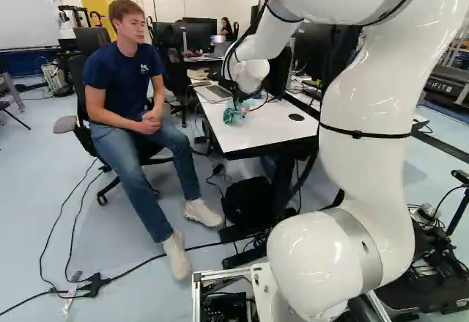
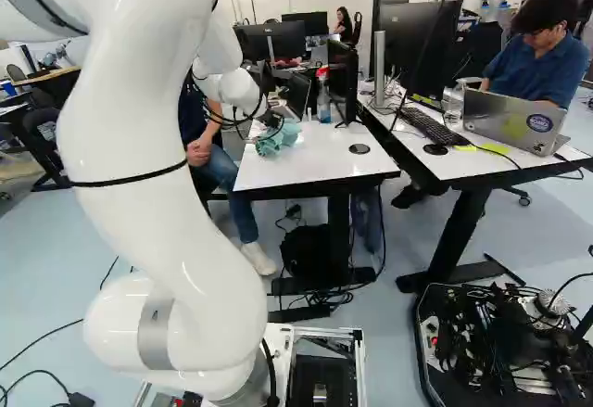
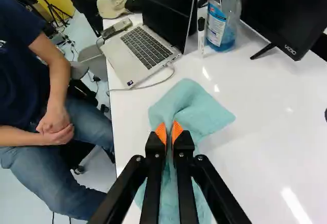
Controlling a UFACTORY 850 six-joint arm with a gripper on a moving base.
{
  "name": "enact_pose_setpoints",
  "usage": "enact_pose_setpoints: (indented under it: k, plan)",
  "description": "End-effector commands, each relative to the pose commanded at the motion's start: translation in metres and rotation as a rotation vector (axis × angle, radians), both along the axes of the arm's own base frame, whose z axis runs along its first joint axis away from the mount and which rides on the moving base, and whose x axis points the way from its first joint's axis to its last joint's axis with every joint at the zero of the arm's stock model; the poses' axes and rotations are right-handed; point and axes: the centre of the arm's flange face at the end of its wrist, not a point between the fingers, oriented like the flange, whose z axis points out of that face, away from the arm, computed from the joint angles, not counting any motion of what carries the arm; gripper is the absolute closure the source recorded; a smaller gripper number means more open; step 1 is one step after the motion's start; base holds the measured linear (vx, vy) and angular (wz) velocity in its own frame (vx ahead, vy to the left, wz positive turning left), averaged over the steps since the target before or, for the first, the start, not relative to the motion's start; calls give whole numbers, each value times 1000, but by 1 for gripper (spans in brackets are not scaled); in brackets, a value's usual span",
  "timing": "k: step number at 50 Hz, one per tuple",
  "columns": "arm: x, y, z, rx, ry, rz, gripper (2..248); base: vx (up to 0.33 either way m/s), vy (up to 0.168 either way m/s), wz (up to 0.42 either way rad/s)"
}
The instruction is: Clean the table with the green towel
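Nearer to us than the laptop [image 1: 214, 93], in the left base view, the green towel [image 1: 234, 114] lies bunched on the table [image 1: 256, 135]. The right base view shows that same heap near the table's edge, so we judge wiping is in hand and a low sweep away from the laptop should come next. In the wrist view our gripper [image 3: 169, 132] is clamped on a fold of the green towel, whose long axis runs roughly along the fingers, its far end pointing past the laptop's side, one corner splayed away from it.

White arm [image 1: 366, 109] extended forward, wrist [image 1: 251, 75] angled down; fingers [image 1: 236, 102] drawn close, orange pads [image 3: 177, 130] nearly together.
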Motion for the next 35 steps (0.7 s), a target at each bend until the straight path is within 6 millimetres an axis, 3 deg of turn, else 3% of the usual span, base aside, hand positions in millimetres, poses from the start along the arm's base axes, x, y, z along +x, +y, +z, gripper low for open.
enact_pose_setpoints:
  k: [23,33,35]
  plan:
    - [28,35,-2,2,-16,53,217,0,0,0]
    - [32,40,-3,2,-18,60,217,0,0,0]
    - [32,41,-3,2,-18,61,206,0,0,0]
